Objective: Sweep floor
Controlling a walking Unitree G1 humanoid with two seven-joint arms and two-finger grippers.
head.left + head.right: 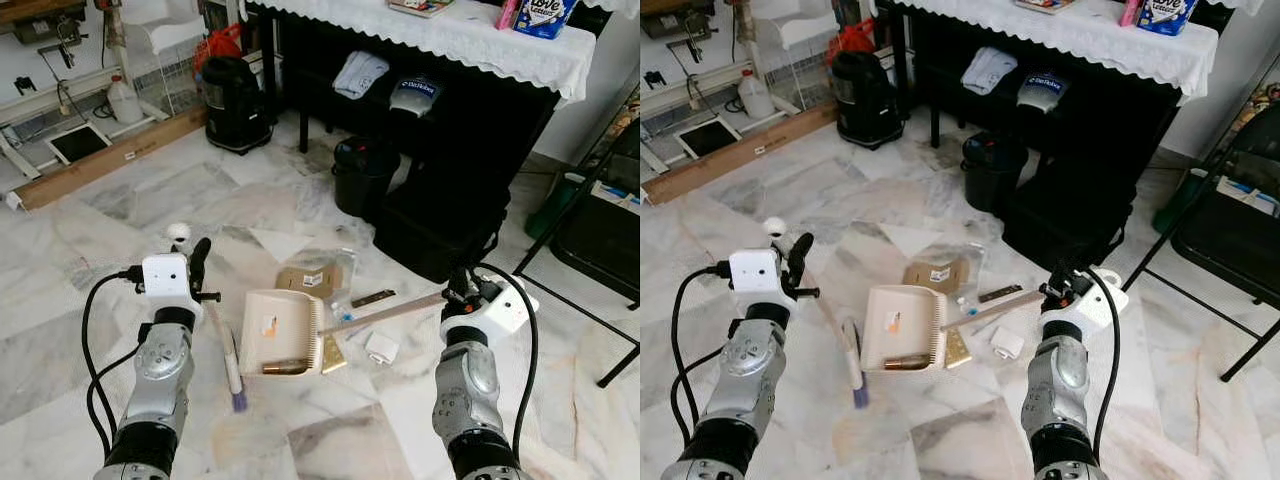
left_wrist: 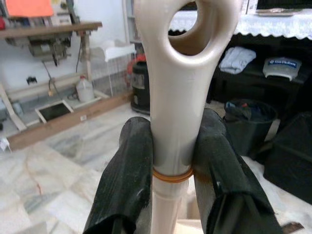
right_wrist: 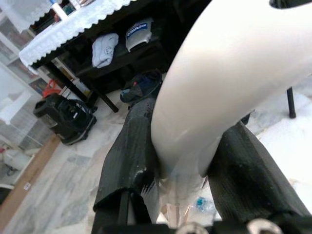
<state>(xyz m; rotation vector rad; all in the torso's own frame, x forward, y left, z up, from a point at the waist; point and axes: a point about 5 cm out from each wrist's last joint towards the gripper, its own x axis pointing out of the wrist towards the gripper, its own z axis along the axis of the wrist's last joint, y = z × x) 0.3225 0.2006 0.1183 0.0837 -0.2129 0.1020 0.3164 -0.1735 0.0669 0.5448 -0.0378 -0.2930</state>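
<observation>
While both tools are held only near the tips of their long handles, any slip at the grip would swing the working ends well off line. The left claw (image 1: 197,262) is clamped on the cream handle (image 2: 176,97) of the broom, its two black fingers (image 2: 127,180) pressing either side just above an orange ring; the broom's shaft runs down to the marble floor (image 1: 130,200), with a purple tip (image 1: 239,402) near the robot's feet. The right claw (image 1: 462,292) is closed round the white grip (image 3: 229,83) of the dustpan's handle, whose thin rod (image 1: 385,313) slants down to the beige dustpan (image 1: 281,332) lying on the floor between the arms. A brown cylindrical scrap (image 1: 285,368) sits at the pan's lip, and a cardboard piece (image 1: 309,281), a dark strip (image 1: 372,298) and a small white packet (image 1: 381,348) lie just beside it, not yet collected. In my judgement the smooth rounded handles could rotate in the fingers, tilting the pan so the scrap rolls back out, or a broad stroke could scatter the litter towards the black bin (image 1: 362,172) and under the draped surface (image 1: 470,35).
</observation>
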